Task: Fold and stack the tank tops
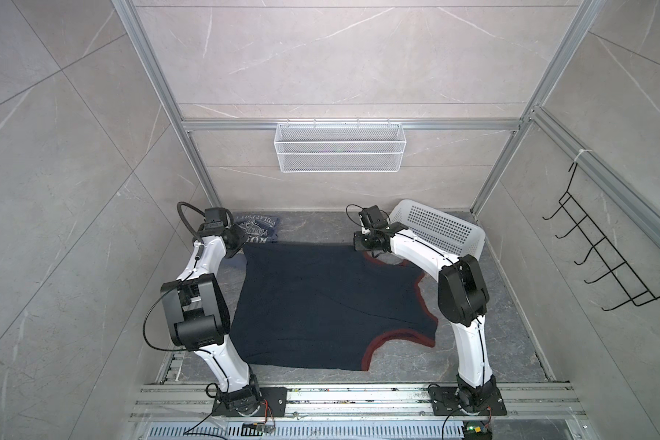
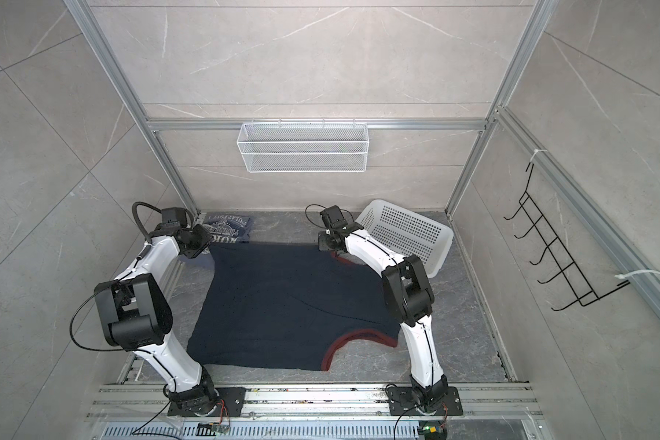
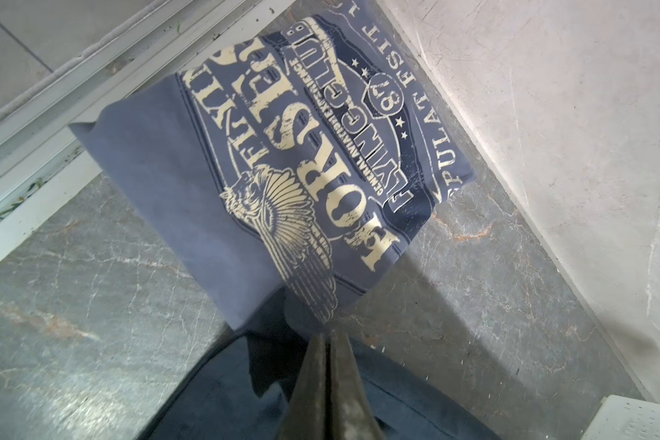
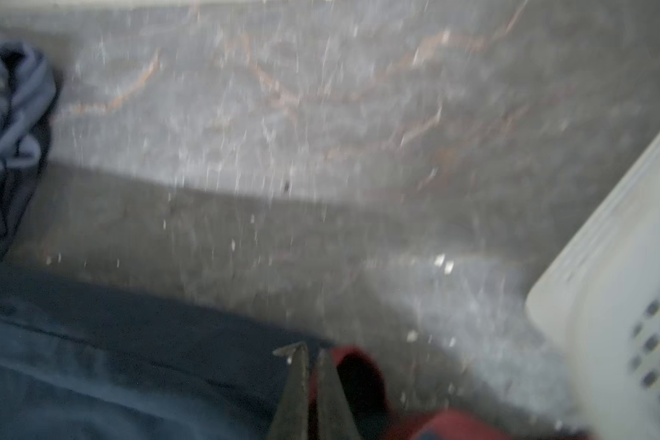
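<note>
Along the back-left corner of the tabletop lies one folded slate-blue tank top (image 1: 258,224) with cream lettering. Just beside it, the left gripper (image 3: 328,337) has its jaws pressed together on the far corner of one dark navy tank top (image 1: 321,304) with maroon trim, spread across the middle. The right gripper (image 4: 313,352) has its jaws pinching its far underarm corner, by the maroon armhole trim. One white perforated plastic basket (image 1: 439,228) sits tilted at far right. The tabletop (image 1: 492,324) is grey marble-patterned. The pale stone-look walls (image 1: 321,57) carry one white wire basket (image 1: 340,146) and one black hook rack (image 1: 595,259).

Navy tank top (image 1: 321,304) lies spread, folded slate-blue top (image 1: 258,228) beyond it
</note>
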